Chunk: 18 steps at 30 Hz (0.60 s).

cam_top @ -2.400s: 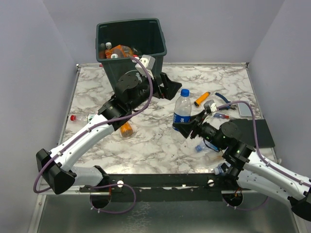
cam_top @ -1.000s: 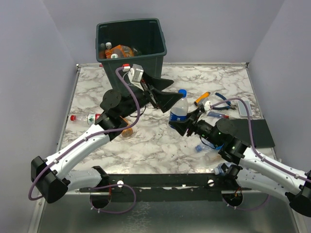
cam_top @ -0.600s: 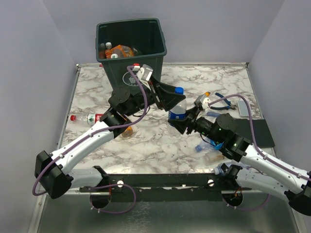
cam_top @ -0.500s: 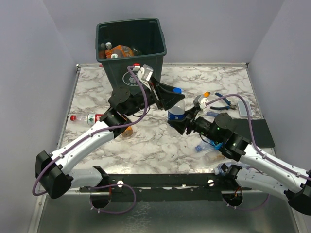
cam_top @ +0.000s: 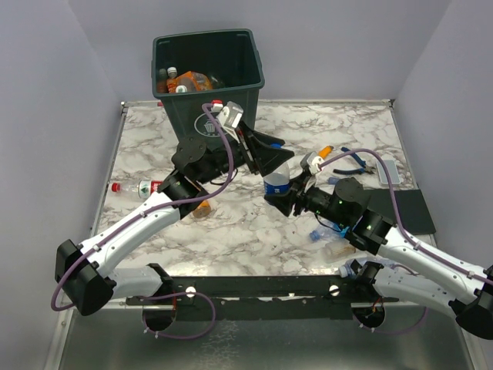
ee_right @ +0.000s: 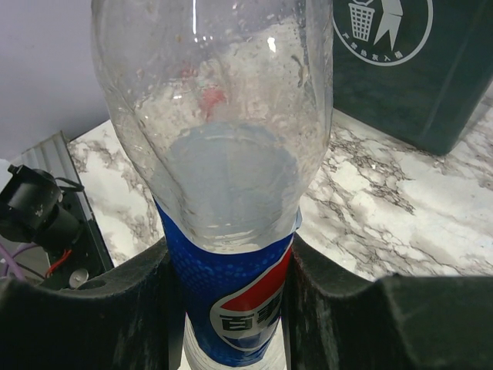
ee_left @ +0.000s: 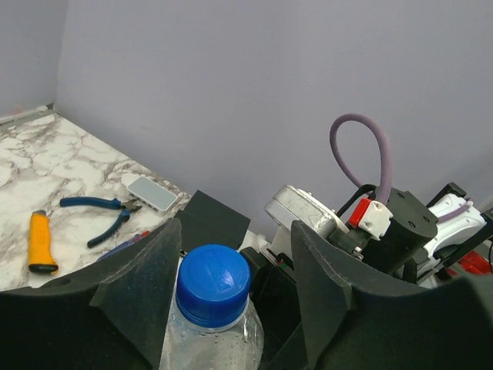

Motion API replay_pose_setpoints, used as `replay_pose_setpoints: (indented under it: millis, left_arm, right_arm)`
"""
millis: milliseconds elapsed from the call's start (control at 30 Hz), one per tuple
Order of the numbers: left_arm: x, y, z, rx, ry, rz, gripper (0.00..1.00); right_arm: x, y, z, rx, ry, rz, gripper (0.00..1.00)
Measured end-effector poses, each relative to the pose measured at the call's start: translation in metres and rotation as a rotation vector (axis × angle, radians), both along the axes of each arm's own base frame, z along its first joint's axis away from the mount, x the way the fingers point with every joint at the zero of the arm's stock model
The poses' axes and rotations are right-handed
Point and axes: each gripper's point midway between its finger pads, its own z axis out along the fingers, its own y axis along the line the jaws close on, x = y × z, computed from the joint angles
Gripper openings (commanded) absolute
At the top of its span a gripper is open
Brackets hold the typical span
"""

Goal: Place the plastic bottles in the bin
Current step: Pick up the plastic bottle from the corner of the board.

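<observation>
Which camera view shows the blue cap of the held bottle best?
The left wrist view: the blue cap sits in the middle, between the fingers of the left gripper. In the top view that gripper hides most of it. The right wrist view shows only the body and label of the bottle.

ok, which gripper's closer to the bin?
Left. Left gripper is at the cap of the bottle, just in front of the bin; right gripper clamps its label, farther from the bin.
</observation>
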Motion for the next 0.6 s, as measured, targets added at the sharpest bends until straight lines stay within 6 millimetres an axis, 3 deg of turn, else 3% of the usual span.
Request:
replay_pose_setpoints:
  millis: [233,333,467,533,600]
  left_arm:
    - [0.001,-0.001,-0.009,0.03,0.021,0.001,0.31]
    - [0.003,0.0,-0.012,0.041,0.017,0.009,0.0]
    - [0.003,0.001,-0.012,0.05,-0.001,0.014,0.0]
    - [0.003,0.002,-0.013,0.062,-0.008,0.019,0.0]
    - [0.004,0.003,-0.017,0.078,-0.008,0.03,0.0]
  right_arm:
    - [0.0,-0.001,-0.003,-0.011,0.004,-0.001,0.4]
    - [0.0,-0.001,-0.002,-0.014,0.006,-0.001,0.43]
    - [0.0,-0.002,-0.002,-0.018,0.011,-0.005,0.85]
    - [0.0,-0.002,0.0,-0.015,0.018,-0.008,0.99]
    - [0.001,-0.001,0.007,-0.01,0.024,-0.01,1.0]
